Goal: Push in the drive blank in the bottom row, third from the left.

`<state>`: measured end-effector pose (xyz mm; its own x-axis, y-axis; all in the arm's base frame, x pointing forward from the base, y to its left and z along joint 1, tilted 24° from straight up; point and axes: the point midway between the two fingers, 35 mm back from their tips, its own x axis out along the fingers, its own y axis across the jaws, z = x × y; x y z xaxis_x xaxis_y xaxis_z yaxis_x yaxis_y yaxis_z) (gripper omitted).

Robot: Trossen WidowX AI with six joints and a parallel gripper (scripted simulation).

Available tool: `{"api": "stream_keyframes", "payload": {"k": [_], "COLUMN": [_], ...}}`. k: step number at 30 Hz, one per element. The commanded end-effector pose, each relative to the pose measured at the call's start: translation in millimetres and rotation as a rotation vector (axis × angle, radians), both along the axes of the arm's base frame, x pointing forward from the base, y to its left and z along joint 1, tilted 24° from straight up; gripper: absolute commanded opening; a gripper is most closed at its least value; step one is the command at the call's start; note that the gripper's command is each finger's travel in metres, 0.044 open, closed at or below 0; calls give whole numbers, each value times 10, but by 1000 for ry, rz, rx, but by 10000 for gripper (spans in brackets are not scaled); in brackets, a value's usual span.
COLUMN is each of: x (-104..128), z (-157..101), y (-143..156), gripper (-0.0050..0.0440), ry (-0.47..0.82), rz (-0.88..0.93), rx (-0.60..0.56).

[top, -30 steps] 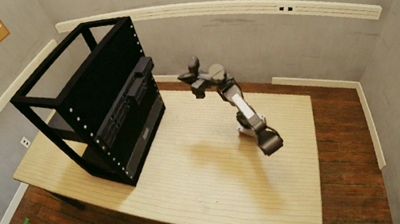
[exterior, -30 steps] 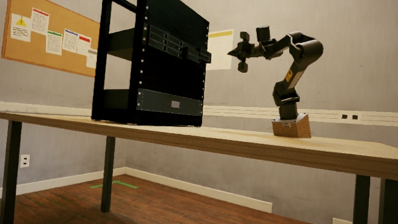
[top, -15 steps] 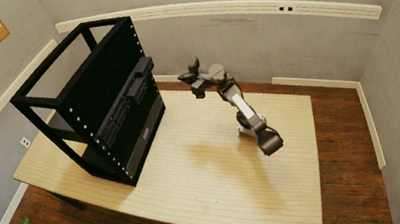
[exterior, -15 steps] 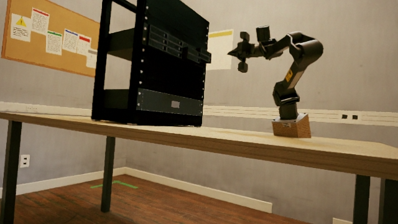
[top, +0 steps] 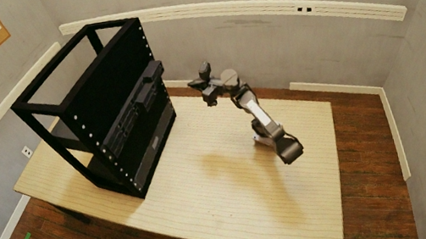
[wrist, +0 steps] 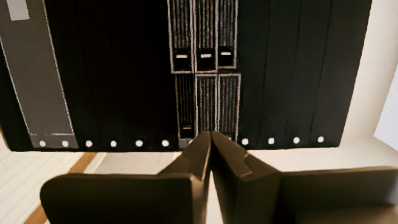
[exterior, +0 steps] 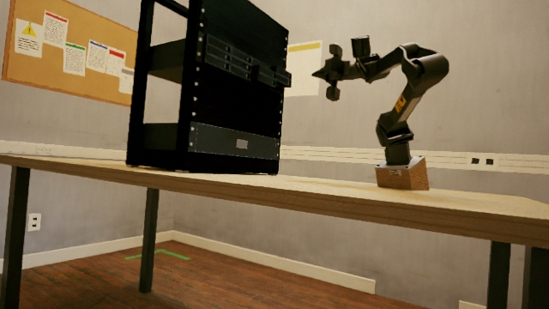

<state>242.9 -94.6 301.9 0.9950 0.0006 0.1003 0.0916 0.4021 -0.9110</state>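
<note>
The black rack (top: 40,107) (exterior: 136,86) (wrist: 125,75) stands on the left half of the table (top: 228,186) (exterior: 300,190), with its front towards the arm. The drive blanks sit in a band high on that front, and some stick out further than others. The blank in the bottom row, third from the left (top: 146,97) (exterior: 260,77) (wrist: 182,35), is in view. The wrist view is turned, so the rack's bottom lies at its left. My gripper (top: 190,83) (exterior: 316,74) (wrist: 209,138) is shut and empty. It hangs in the air off the rack's right front edge, at blank height and clear of the rack.
A grey panel (top: 156,146) (exterior: 214,139) (wrist: 35,75) sits low on the rack front. The arm stands on a wooden block (exterior: 403,177) at the table's right. The rack stands near the table's left edge. A cork board (exterior: 77,86) hangs on the wall behind.
</note>
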Motion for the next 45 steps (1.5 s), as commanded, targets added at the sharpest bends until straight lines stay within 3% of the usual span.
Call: {"api": "stream_keyframes", "payload": {"k": [1, 17, 32, 45], "x": [28, 326, 774, 961], "z": [55, 90, 144, 167], "y": [13, 233, 565, 704], "gripper": [-50, -50, -50, -50], "ry": [-7, -7, -7, -7], "rz": [-3, -3, -3, -3], "rx": [-9, -9, -9, -9]}}
